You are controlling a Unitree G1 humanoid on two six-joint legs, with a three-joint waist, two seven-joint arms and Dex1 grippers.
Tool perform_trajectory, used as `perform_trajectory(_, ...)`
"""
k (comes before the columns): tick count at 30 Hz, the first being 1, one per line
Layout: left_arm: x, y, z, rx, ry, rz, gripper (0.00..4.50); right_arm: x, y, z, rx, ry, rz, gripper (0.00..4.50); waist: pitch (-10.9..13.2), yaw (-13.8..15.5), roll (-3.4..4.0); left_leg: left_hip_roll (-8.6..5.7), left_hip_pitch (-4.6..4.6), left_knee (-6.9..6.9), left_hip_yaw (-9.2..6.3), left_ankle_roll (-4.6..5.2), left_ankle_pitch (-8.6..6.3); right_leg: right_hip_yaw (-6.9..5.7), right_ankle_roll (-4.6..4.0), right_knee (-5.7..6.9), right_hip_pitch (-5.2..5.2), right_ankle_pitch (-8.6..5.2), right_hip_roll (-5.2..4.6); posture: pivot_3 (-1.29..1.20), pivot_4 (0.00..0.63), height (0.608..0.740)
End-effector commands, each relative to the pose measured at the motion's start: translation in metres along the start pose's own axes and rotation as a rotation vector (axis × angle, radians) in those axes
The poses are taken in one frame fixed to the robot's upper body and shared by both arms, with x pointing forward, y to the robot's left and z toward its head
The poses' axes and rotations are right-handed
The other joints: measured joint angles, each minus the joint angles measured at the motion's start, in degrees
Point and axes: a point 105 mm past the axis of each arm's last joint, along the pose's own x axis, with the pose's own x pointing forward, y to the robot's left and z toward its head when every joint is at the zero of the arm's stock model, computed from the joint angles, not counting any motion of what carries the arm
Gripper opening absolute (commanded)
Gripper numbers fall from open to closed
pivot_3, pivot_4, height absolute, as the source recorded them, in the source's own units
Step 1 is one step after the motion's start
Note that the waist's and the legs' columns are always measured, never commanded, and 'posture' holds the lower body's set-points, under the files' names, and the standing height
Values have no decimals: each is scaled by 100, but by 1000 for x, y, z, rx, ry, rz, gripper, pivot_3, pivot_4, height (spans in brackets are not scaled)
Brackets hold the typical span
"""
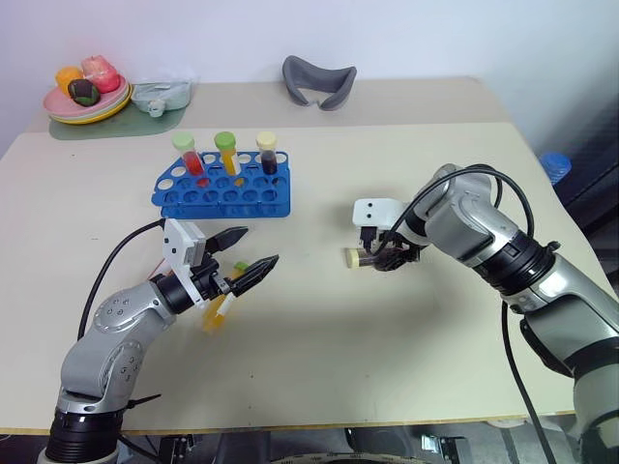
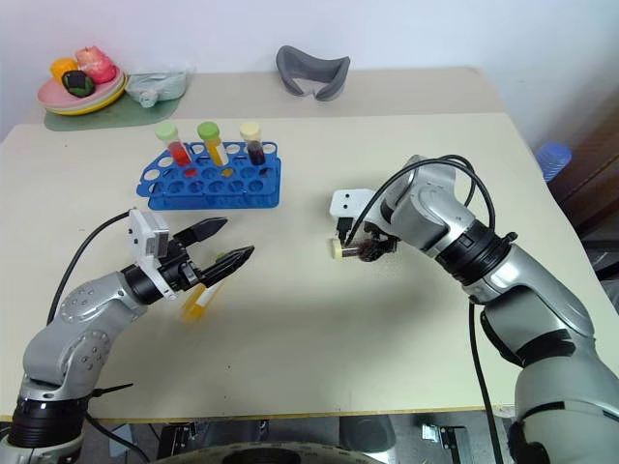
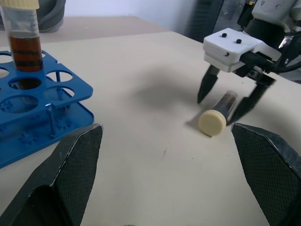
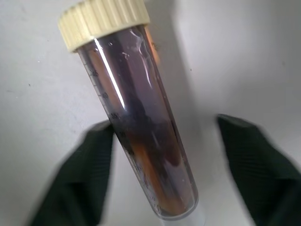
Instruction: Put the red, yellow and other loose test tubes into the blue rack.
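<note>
The blue rack (image 1: 222, 190) stands at the middle left of the table and holds three upright tubes: a green-capped red one (image 1: 188, 153), a green-capped yellow one (image 1: 227, 151) and a cream-capped dark one (image 1: 267, 152). A loose dark tube with a cream cap (image 1: 360, 257) lies on the table to the right. My right gripper (image 3: 219, 109) points down over it, open, one finger on each side. A yellow tube (image 1: 215, 314) lies on the table under my left gripper (image 1: 255, 247), partly hidden by it. The left gripper is open, level and holds nothing.
At the back left a plate of toy fruit (image 1: 85, 95) sits on a green mat beside a pale container (image 1: 160, 96). A grey curved object (image 1: 318, 81) lies at the back middle. A blue item (image 1: 554, 164) sits beyond the table's right edge.
</note>
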Motion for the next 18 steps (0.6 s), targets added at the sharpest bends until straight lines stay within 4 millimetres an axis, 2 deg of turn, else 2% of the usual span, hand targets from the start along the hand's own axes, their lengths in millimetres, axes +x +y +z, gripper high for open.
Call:
perform_trajectory(1, -1, -2, 8, 35, -30, -1, 4500, -2, -1, 1, -16, 6, -9, 1645, 0, 1, 0, 0, 0, 0, 0, 0, 0, 0, 0, 0, 0, 0, 0, 0, 150, 740)
perform_trajectory(3, 0, -2, 8, 36, -31, -2, 4500, -2, -1, 1, -21, 7, -9, 858, 0, 2, 0, 0, 0, 0, -1, 0, 0, -1, 0, 0, 0, 0, 0, 0, 150, 740)
perform_trajectory(10, 1, -1, 8, 40, -33, -10, 4500, -9, -2, 4, -19, -12, -21, 858, 0, 5, 0, 0, 0, 0, -1, 0, 0, -1, 0, 0, 0, 0, 0, 0, 150, 740)
perform_trajectory(14, -8, 11, 8, 58, -25, 49, 4500, -41, -4, 58, -8, -298, -51, 858, 1, -25, 2, 0, -1, -2, -1, 0, 0, -1, 0, 1, -4, 0, 0, 0, 150, 740)
perform_trajectory(15, -10, 13, 8, 61, -25, 61, 4500, -46, -5, 66, -9, -346, -59, 858, 2, -41, 3, 1, 0, -3, -1, 0, 0, 0, 0, 5, -6, 0, 3, 0, 150, 740)
perform_trajectory(18, -26, 29, 7, 78, -23, 151, 4500, -68, -19, 115, 44, -681, -200, 858, 1, -60, 2, 5, 0, -3, -3, 0, 0, 0, -1, 14, -11, 0, 8, 0, 150, 740)
